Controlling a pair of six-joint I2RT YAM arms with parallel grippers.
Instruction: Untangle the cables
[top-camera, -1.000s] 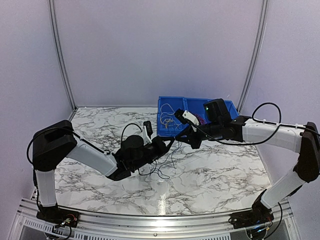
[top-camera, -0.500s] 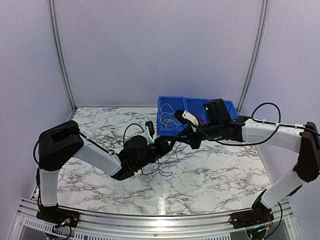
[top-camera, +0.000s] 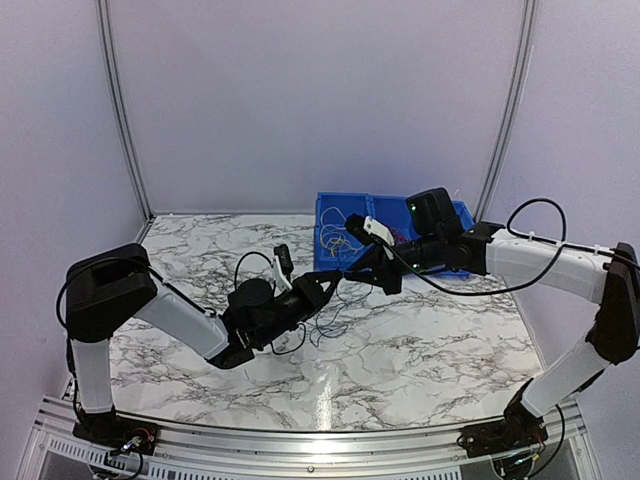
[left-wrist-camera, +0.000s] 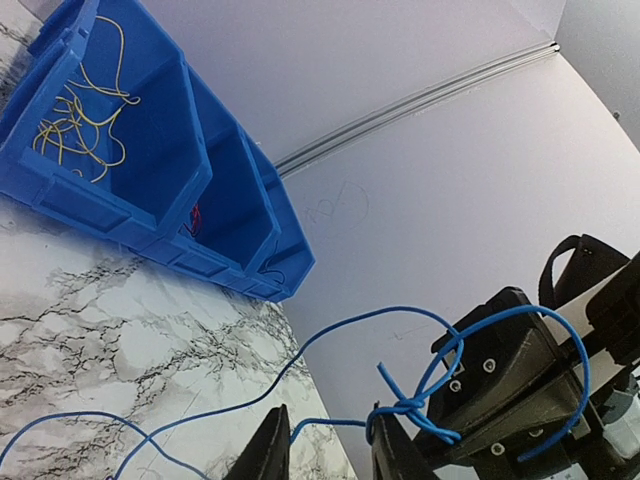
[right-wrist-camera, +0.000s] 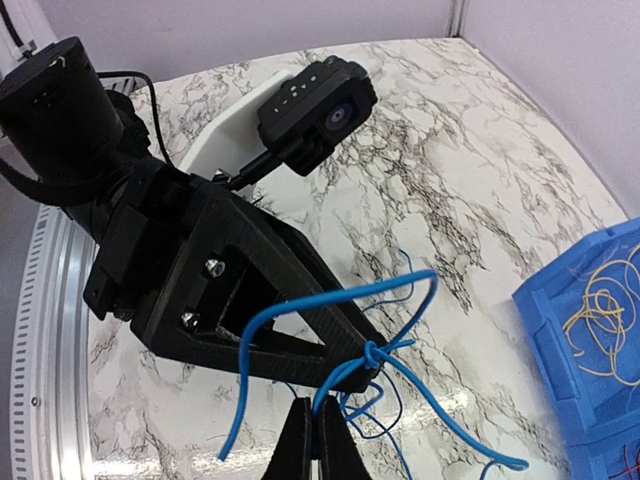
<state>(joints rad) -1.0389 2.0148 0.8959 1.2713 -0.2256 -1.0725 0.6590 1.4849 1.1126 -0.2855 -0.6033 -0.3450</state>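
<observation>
From above, the left gripper and right gripper meet tip to tip over the marble table, just in front of the blue bins. The blue cable hangs between them and trails in thin loops onto the table below the left one.

On my left wrist view, the left gripper stands partly open. The blue cable passes through the gap between its fingers, apparently loose, and a tight knot sits just off the right-hand finger. A loop rises from it against the black body of the right gripper. Beyond lie the bins, one with yellow cables, the next with red cables.

On my right wrist view, the right gripper is pinched fully together, and a strand of the blue cable runs down into the pinch. The knot lies just above its tips, touching the tip of the left gripper, which fills much of the left side of the picture. The left wrist camera sits on top of it.
</observation>
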